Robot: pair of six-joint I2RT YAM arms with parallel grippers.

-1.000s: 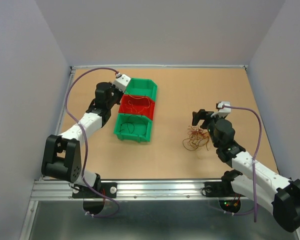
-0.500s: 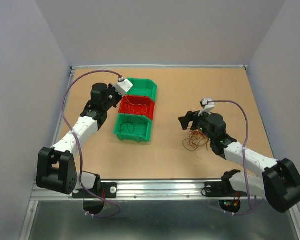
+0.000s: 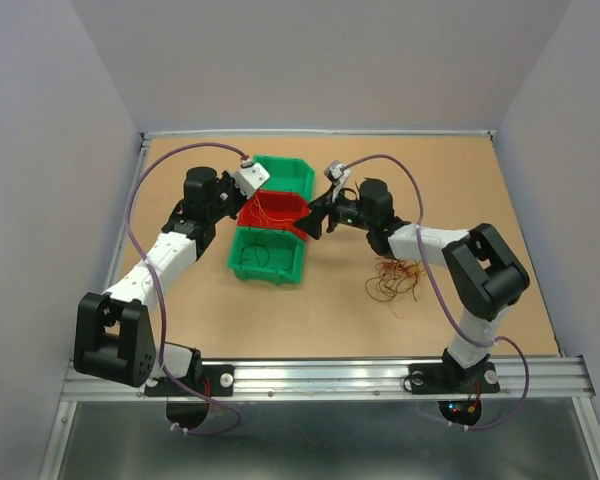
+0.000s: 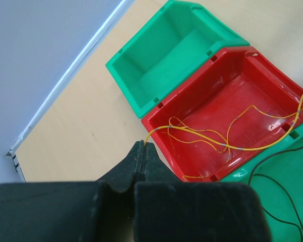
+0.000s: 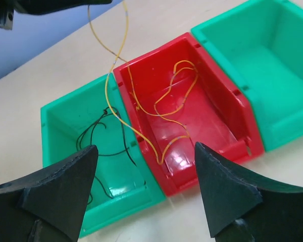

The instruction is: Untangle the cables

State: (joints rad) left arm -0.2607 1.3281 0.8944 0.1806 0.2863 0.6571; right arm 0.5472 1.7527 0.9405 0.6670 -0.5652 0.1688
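Pale grey walls close in a tan worktop (image 3: 450,180) on which three bins stand in a row left of centre, running from the far edge toward the near one: a far green bin (image 3: 285,175), a red bin (image 3: 270,212) and a near green bin (image 3: 265,255). The unsorted cables, a tangle (image 3: 392,278) of red, orange and dark loops, lie right of centre and somewhat toward the near edge, with neither arm touching them. Within the last second the right arm has swung off that tangle, beside which it had been working, and reached leftward across the worktop. The right claw (image 5: 145,146) now hangs above the red bin with its jaws spread wide and nothing between them. The left arm has shifted only a little at the left side of the row. The left claw (image 4: 143,151) is pinched closed on the end of a yellow wire (image 5: 108,96), which drops from its tip, crosses the left rim of the red bin, and joins the other yellow loops (image 5: 177,96) on the red floor. Thin black wires (image 5: 98,136) lie in the near green bin. The sorting looks partly done, with colours already separated into bins. The right arm's move suggests it means to help with the lifted yellow strand before returning to the remaining tangle.
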